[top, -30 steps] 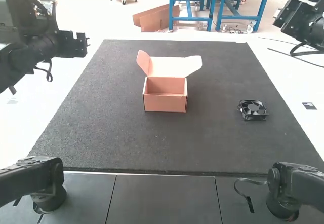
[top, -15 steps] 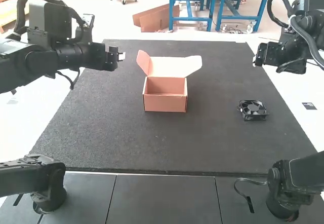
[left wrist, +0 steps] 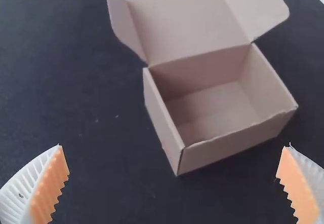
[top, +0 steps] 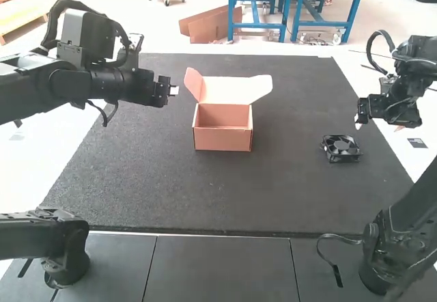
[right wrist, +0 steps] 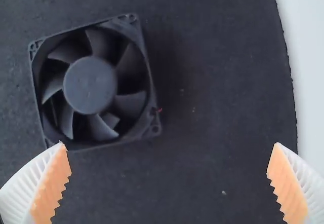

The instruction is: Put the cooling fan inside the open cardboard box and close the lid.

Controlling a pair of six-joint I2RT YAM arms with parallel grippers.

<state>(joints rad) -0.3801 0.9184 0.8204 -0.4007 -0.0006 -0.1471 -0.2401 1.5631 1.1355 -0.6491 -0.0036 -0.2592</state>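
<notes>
- Black fan (top: 341, 147) lies flat on the mat (top: 136, 172), toward its right side and well apart from the box (top: 222, 126). Nothing is touching it.
- Right hand (top: 360, 114) hangs above the fan and a little to the right of it, fingers spread wide and holding nothing. In the right wrist view the fan sits ahead of the left orange pad, not centred.
- Box stands upright mid-mat. It is empty, as far as the left wrist view shows its floor. Lid (top: 235, 87) is folded back and open at the rear, with one side flap sticking up on the left.
- Left hand (top: 167, 90) hovers just left of that flap, above the mat, fingers spread and empty.
- Progress, by my read: no step is done yet. Left to do: grasp the fan, carry it over, drop it in the box, fold the lid shut.
- Hard to make out:
  - Whether the fan has a cable. I only see a small red speck at one corner.
  - How high the right hand sits over the fan.
  - Whether the box's bottom flaps are locked. The underside is hidden.
</notes>
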